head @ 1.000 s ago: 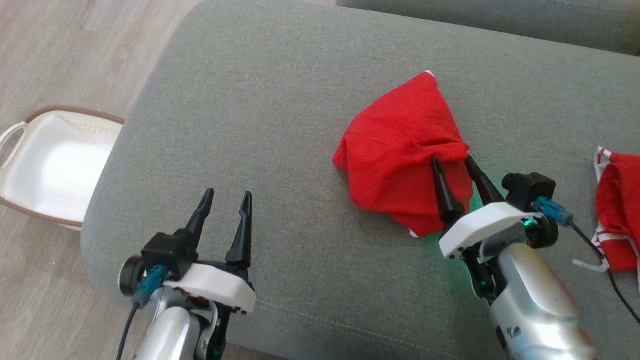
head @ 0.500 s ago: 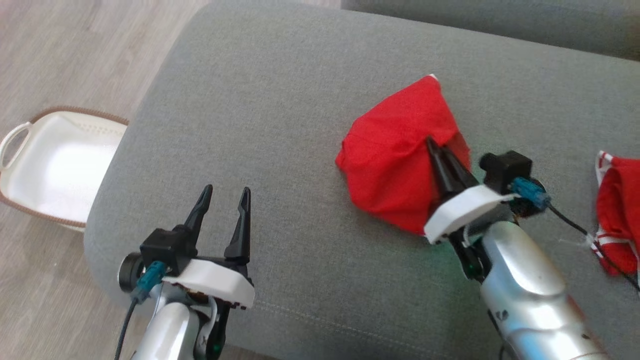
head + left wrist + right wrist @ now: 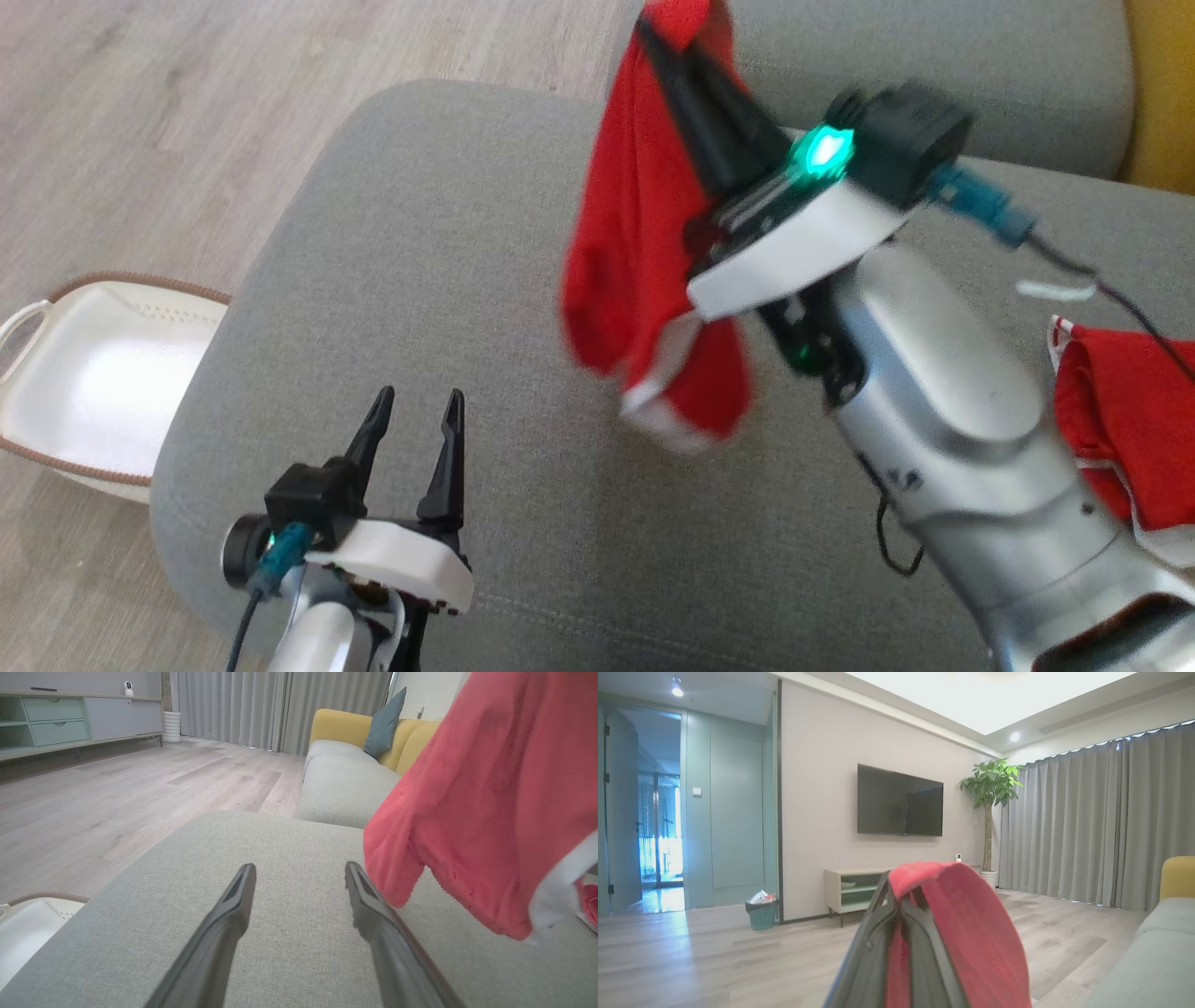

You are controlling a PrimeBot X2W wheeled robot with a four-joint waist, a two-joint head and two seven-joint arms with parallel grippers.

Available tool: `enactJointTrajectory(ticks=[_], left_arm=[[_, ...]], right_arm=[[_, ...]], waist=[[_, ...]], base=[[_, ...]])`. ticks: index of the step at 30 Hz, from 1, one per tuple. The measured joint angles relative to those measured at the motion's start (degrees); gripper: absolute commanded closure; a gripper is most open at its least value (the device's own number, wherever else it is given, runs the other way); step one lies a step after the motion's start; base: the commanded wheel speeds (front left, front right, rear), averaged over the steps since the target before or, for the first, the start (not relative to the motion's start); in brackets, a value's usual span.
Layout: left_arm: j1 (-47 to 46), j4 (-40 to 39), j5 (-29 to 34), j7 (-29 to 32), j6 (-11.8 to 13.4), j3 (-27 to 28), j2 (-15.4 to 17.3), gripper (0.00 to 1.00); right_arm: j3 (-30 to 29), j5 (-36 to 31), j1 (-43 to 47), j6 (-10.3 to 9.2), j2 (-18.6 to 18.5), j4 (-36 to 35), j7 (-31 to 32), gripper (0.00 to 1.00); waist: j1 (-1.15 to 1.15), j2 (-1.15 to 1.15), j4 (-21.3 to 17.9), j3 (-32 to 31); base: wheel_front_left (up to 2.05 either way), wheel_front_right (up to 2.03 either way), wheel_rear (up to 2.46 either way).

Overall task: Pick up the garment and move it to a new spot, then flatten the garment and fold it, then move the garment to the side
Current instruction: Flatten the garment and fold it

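The red garment (image 3: 635, 243) with white trim hangs in the air above the grey sofa cushion (image 3: 448, 280), pinched at its top by my right gripper (image 3: 667, 37), which is shut on it. Seen from the right wrist, red garment cloth (image 3: 966, 924) drapes over the shut fingers (image 3: 878, 933). My left gripper (image 3: 415, 406) stands open low over the cushion's near left part, with nothing between its fingers. From the left wrist the garment (image 3: 486, 802) dangles to the right of the open left gripper (image 3: 299, 870), apart from it.
A second red piece of clothing (image 3: 1120, 420) lies on the cushion at the right, partly behind my right forearm. A white basket (image 3: 84, 373) stands on the wooden floor left of the sofa. Another grey cushion (image 3: 915, 84) and a yellow sofa back (image 3: 1162, 84) lie beyond.
My right gripper shut on the garment and lifted it off the cushion, up and away from me. The head view shifted a little. The left gripper stayed open and still.
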Motion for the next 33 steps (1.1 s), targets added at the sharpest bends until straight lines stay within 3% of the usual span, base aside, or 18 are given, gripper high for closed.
enactJointTrajectory(ticks=[5, 8, 14, 18, 30, 31, 32, 33], left_arm=[[0.8, -0.47, -0.41, 0.0, 0.09, -0.18, 0.02, 0.0], [0.79, -1.07, -0.41, 0.0, 0.51, -0.09, 0.01, 0.0], [0.56, -1.31, -0.41, 0.0, 0.45, 0.3, 0.01, 0.0], [-0.87, -1.41, -0.73, 0.0, 0.44, -0.02, 0.0, 0.0], [-2.11, -1.55, -2.05, 0.0, 0.45, -1.33, -0.01, 0.0], [-2.37, -1.64, -2.2, 0.0, 0.47, -1.44, -0.01, 0.0], [-2.74, -1.71, -2.37, 0.0, 0.49, -1.63, -0.02, 0.0], [-3.14, -1.79, -2.44, 0.0, 0.51, -1.85, -0.02, 0.0]], right_arm=[[-6.09, -0.12, -1.84, 0.0, 0.01, 2.79, -0.02, 1.0], [-10.57, -4.34, -1.42, 0.0, -0.03, 8.24, 1.42, 1.0], [-18.64, -18.71, 2.42, 0.0, -0.01, 21.15, 7.82, 1.0], [-27.94, -28.33, 3.64, 0.0, -0.08, 28.38, 10.1, 1.0], [-38.58, -42.53, -5.15, 0.0, -0.04, 33.67, 9.91, 1.0], [-38.52, -43.55, -6.07, 0.0, -0.05, 34.45, 9.93, 0.94], [-37.62, -44.52, -6.96, 0.0, -0.23, 35.63, 9.98, 0.0], [-36.83, -44.91, -7.73, 0.0, -0.25, 36.8, 9.95, 0.0]], waist=[[0.0, 0.0, 0.42, -0.44], [0.0, 0.0, 0.65, 0.46], [0.0, 0.0, 0.58, 3.11], [0.0, 0.0, 0.76, 4.99], [0.0, 0.0, 1.69, 6.87], [0.0, 0.0, 1.85, 7.08], [0.0, 0.0, 2.05, 7.28], [0.0, 0.0, 2.24, 7.48]], base=[[0.0, 0.0, 0.0], [0.0, 0.0, 0.0], [0.0, 0.0, 0.0], [0.0, 0.0, 0.0], [0.0, 0.0, 0.0], [0.0, 0.0, 0.0], [0.0, 0.0, 0.0], [0.0, 0.0, 0.0]])
